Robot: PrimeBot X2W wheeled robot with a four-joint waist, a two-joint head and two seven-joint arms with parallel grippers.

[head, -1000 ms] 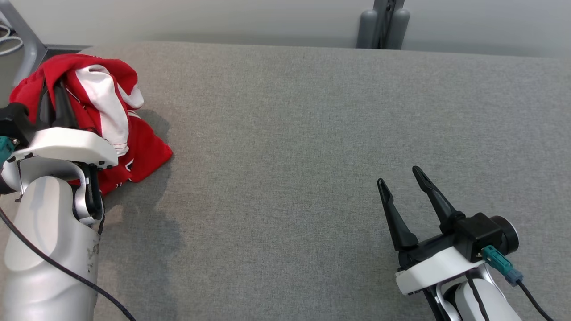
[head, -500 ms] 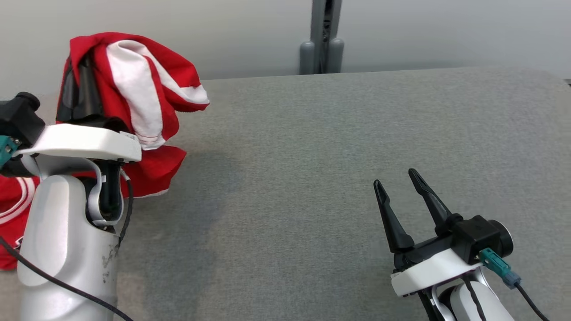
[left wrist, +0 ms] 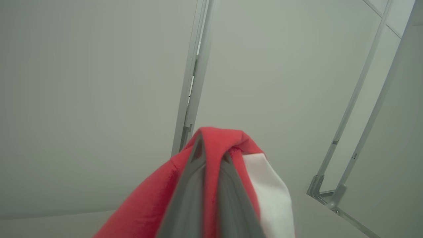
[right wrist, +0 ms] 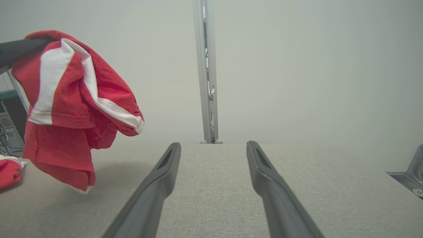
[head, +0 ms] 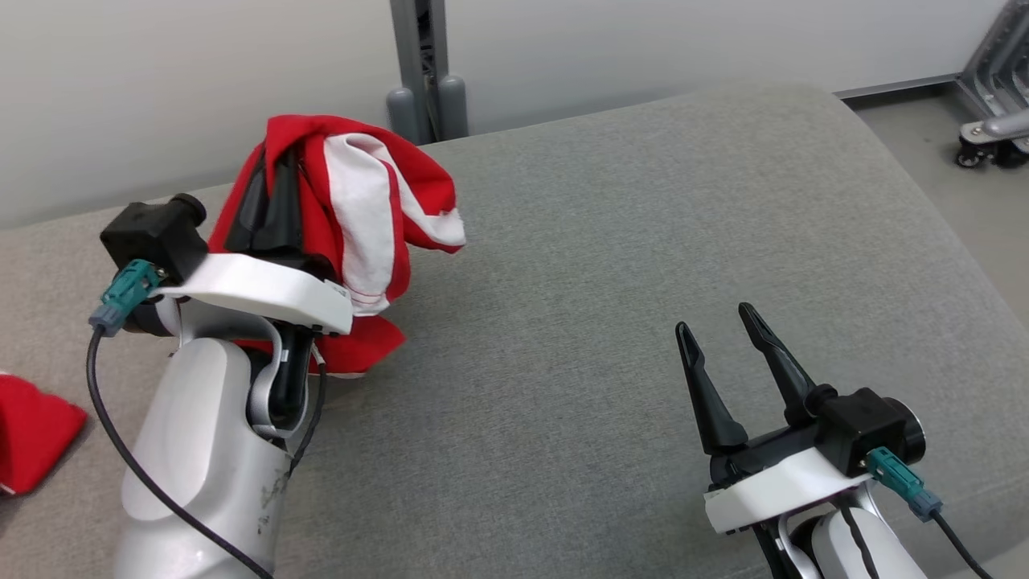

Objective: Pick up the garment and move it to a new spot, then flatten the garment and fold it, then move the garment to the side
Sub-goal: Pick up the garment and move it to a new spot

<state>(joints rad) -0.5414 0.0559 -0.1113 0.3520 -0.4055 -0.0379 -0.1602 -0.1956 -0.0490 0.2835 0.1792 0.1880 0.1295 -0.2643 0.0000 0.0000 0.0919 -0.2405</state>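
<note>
Up off the grey woven pad (head: 643,201) since a second ago, the crumpled red-and-white garment (head: 358,201) hangs from my left gripper (head: 272,181), clamped on it; my right gripper (head: 715,316) hovers spread wide, pale wall (head: 201,80) beyond.

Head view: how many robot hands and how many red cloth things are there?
Robot hands: 2 (left hand, right hand)
Red cloth things: 2 (garment held up by the left hand, red cloth at lower left)
Total: 4
</note>
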